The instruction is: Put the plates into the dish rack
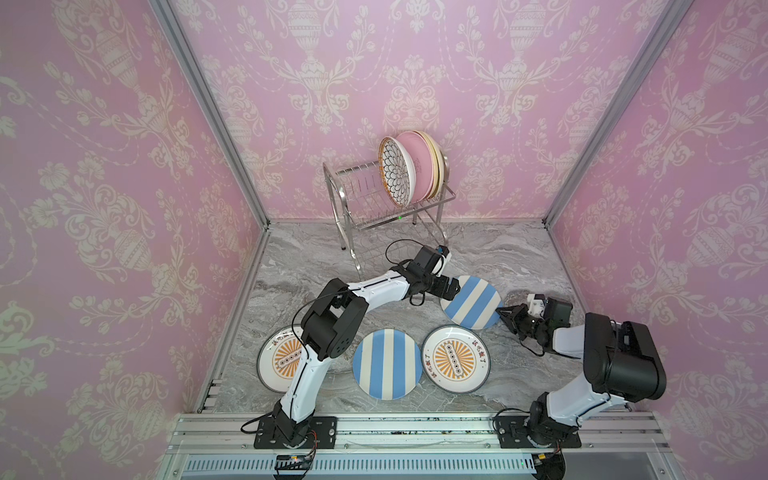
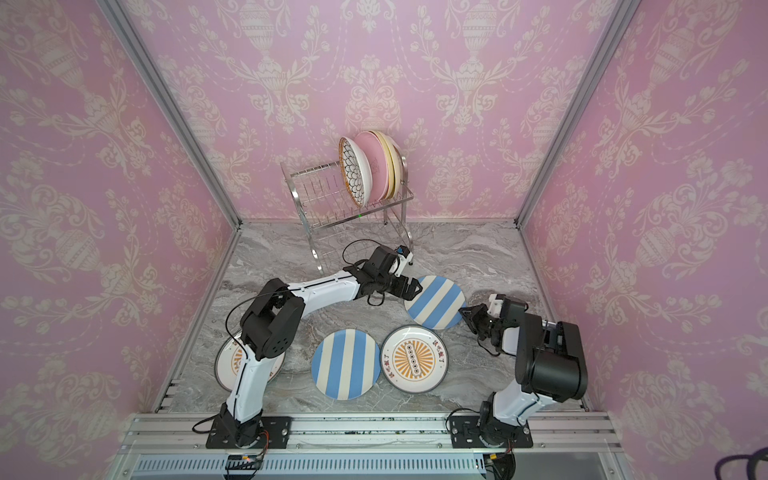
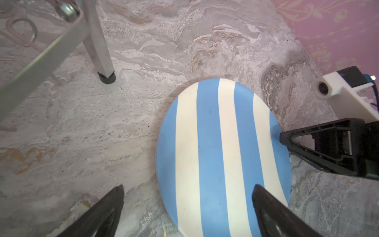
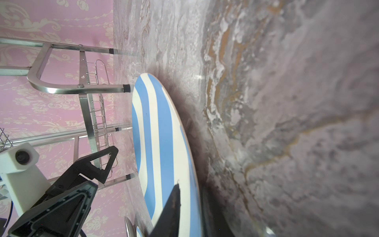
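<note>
Right gripper is part open at the striped plate's rim, centre-right in both top views, while the open left gripper straddles the opposite edge and should close next.

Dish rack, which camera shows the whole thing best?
Both top views: the whole dish rack shows, with plates standing in its upper tier. The left wrist view catches only one leg and a rail; the right wrist view shows legs and the lower shelf.
</note>
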Tool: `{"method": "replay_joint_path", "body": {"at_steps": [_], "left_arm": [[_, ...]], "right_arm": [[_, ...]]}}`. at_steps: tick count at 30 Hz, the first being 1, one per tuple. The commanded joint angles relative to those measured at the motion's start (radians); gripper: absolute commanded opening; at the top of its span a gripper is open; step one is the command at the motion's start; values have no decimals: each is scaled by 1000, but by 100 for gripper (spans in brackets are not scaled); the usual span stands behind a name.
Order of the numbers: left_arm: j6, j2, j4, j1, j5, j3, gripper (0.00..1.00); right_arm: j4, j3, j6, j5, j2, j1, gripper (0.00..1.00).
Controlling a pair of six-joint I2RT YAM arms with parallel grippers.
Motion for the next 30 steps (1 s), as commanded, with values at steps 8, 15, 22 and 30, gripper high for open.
{"method": "replay_joint_path", "body": {"at_steps": [8,15,22,30], "left_arm": [[-19,85,20,-10,80,52,99],[-22,82,15,-17,70,37,99],[-69,89,74,-31,100,8,99],[-61,60,63,-36,34,-24,99]], "right_arm": [[7,1,-10,8,22,23,23],[20,9,1,8,25,38,22],[30,24,12,11,29,62,22],[37,31,24,15,26,67,20]]}}
